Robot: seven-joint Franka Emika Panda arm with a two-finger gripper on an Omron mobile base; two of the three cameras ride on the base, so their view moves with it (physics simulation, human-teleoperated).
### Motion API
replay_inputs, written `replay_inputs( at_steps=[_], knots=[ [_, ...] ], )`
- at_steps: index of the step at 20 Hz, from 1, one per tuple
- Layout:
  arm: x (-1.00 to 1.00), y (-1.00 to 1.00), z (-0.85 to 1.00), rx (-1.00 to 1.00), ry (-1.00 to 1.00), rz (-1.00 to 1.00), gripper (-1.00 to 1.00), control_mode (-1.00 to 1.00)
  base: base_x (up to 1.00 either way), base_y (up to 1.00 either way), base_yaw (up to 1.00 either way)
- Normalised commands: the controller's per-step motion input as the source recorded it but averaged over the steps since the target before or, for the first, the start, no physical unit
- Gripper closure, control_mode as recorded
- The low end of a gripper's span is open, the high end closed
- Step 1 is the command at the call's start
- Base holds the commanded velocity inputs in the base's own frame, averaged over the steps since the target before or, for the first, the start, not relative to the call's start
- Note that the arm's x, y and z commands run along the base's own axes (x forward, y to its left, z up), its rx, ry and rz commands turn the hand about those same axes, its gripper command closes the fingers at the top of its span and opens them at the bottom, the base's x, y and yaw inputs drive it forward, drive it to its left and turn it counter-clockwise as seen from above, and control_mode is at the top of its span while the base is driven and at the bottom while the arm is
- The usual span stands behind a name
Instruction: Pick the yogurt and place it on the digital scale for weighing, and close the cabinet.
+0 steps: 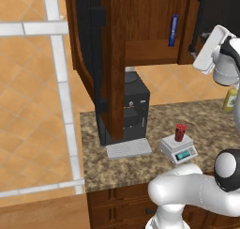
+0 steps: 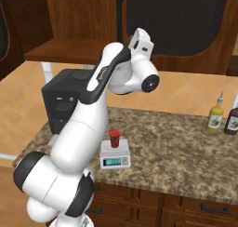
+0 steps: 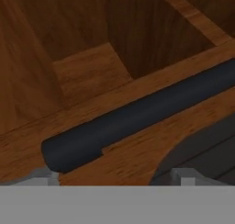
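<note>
Up at the top of the left base view, the cabinet is standing open, and one slim blue bottle is standing inside it near the upper right. Down at the lower middle, the yogurt is sitting upright on the digital scale (one red cup on one little scale). Both are resting on the speckled counter, just right of the black coffee machine and its grey tray. At the right edge of the right base view, two bottles are standing: a yellow-green bottle and a dark bottle. Close up in the hand view, the gripper is pointing at the door's black bar handle. Its jaws are looking wide apart and holding nothing.
</note>
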Motion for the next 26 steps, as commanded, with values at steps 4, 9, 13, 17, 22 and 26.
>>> replay_inputs(
  at_steps=[4,9,13,17,22,26],
  knots=[
    [0.26,-0.76,-0.86,0.01,0.02,-0.20,-1.00,-1.00,0.00,0.00,0.00],
    [-0.08,-1.00,-0.71,0.04,0.11,-0.23,-1.00,-1.00,0.00,0.00,0.00],
    [-1.00,-0.65,-0.11,0.17,-0.27,-0.04,-1.00,-1.00,0.00,0.00,0.00],
    [-1.00,-0.17,0.24,0.18,-0.27,0.00,-1.00,-1.00,0.00,0.00,0.00],
    [-1.00,0.05,0.28,0.02,0.03,0.01,-1.00,-1.00,0.00,0.00,0.00],
    [-1.00,0.08,0.40,-0.17,0.14,0.00,-1.00,-1.00,0.00,0.00,0.00]
  ],
)
